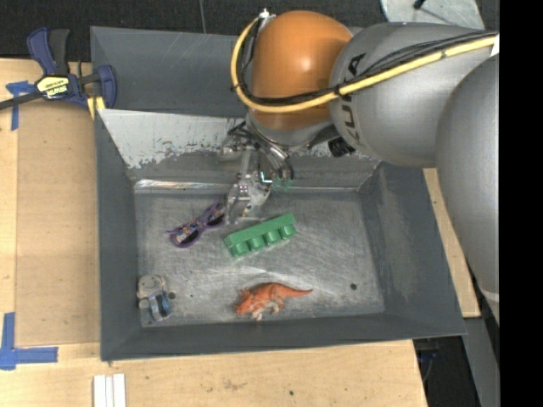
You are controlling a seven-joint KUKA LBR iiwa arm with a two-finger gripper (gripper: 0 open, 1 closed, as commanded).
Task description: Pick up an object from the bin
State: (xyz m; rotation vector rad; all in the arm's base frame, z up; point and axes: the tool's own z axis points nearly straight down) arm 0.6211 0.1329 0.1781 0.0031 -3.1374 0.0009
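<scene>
The gripper (241, 200), open or closed I cannot tell, hangs just beside the green ridged block (260, 234): probably light, rigid plastic, best pinched across its narrow width

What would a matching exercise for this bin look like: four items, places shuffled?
Things:
1 orange toy dinosaur
2 green ridged block
3 purple glasses
4 small grey-and-blue thing

Places, as the view shows them:
A lower-left corner
B mid-floor, just below the gripper
C lower middle, by the near wall
D left of the gripper

Pairs: 1-C, 2-B, 3-D, 4-A
</scene>
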